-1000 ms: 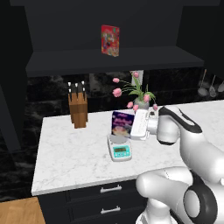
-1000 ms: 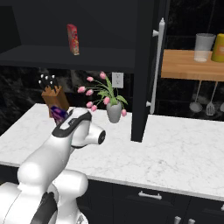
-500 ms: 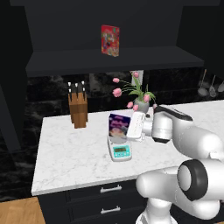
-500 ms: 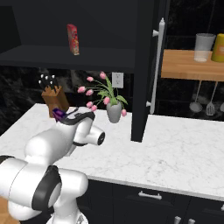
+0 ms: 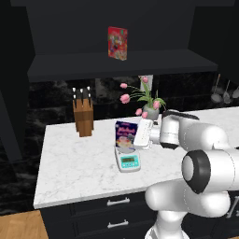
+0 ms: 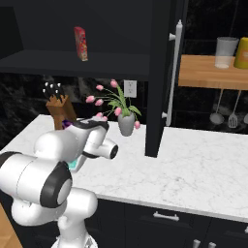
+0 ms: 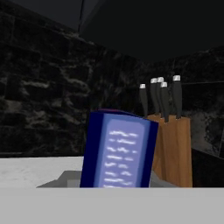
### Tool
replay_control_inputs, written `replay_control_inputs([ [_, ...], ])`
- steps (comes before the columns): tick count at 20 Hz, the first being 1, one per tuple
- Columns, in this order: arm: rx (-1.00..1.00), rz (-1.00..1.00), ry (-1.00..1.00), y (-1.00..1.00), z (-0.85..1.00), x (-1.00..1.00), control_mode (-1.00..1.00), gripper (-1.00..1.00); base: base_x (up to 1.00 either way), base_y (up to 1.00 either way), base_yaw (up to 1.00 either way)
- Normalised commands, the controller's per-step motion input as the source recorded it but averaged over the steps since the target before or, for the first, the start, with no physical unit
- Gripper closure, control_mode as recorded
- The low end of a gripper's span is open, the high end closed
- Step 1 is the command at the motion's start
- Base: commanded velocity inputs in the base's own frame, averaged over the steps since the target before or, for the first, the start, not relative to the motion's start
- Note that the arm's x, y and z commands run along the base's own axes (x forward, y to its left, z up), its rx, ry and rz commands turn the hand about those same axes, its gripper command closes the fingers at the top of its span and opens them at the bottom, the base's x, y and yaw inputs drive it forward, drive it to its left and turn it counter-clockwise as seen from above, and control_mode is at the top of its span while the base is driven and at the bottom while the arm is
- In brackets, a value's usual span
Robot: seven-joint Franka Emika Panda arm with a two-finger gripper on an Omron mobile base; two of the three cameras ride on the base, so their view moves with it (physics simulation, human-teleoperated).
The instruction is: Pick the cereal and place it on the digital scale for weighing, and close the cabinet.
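- now the cereal [image 5: 125,136] stands upright on the digital scale [image 5: 128,160], mid counter [image 5: 74,163]
- gripper [image 5: 140,136] just right of the box; can't tell if spread or pinching
- cabinet [image 6: 162,72] door open

White marble counter [image 5: 74,163], black backsplash [image 5: 51,105]
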Motion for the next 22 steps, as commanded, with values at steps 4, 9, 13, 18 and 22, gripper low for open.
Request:
replay_control_inputs([
  [4, 0.0, 0.0, 0.0, 0.04, -0.24, 0.07, -1.0, 1.0, 0.0, 0.0, 0.0],
  [9, 0.0, 0.0, -0.01, 0.02, -0.13, -0.08, -1.0, 1.0, 0.0, 0.0, 0.0],
  [13, 0.0, 0.0, -0.02, 0.01, -0.06, -0.08, -1.0, 1.0, 0.0, 0.0, 0.0],
  [18, 0.0, 0.0, 0.0, 0.0, -0.01, -0.01, -1.0, 1.0, 0.0, 0.0, 0.0],
  [22, 0.0, 0.0, 0.0, 0.0, 0.0, 0.0, -1.0, 1.0, 0.0, 0.0, 0.0],
])
